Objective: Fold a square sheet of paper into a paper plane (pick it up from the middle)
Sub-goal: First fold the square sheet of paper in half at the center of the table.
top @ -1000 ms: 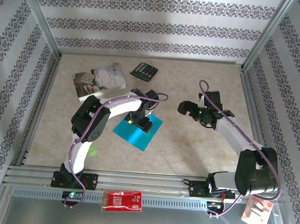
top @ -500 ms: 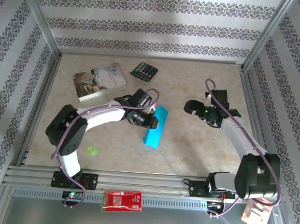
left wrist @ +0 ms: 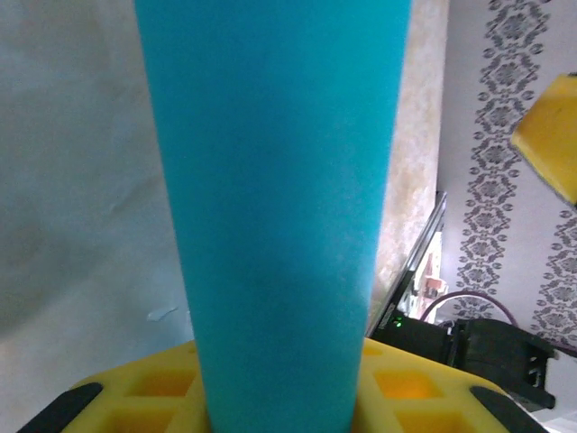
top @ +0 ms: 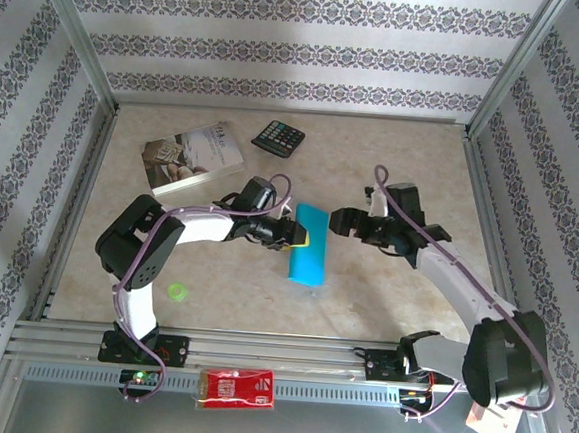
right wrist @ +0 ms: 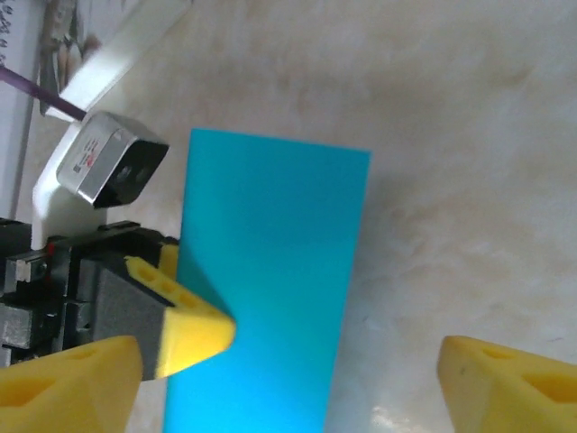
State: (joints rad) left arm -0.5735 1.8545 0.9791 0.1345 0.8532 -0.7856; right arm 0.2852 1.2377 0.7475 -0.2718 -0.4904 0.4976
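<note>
The square sheet of paper [top: 308,243] is turquoise blue and bent into a narrow strip, held up off the table. My left gripper [top: 294,235] is shut on its left side. In the left wrist view the square sheet of paper [left wrist: 279,198] rises straight out from between my yellow pads [left wrist: 144,397]. My right gripper [top: 341,223] is just right of the sheet, open. In the right wrist view the square sheet of paper [right wrist: 270,271] lies between my right gripper's [right wrist: 288,388] wide-apart fingertips, with a yellow finger of the left gripper [right wrist: 194,329] pressing its left edge. The paper plane is out of view.
A pale printed book [top: 192,156] and a black calculator [top: 279,137] lie at the back left. A small green ring [top: 175,290] sits near the left arm's base. A red packet [top: 236,388] lies on the front rail. Patterned walls enclose the table.
The left gripper shut on the sheet, lifted it off the table and turned it from a flat diamond into an upright narrow strip. The right gripper moved left, close to the sheet.
</note>
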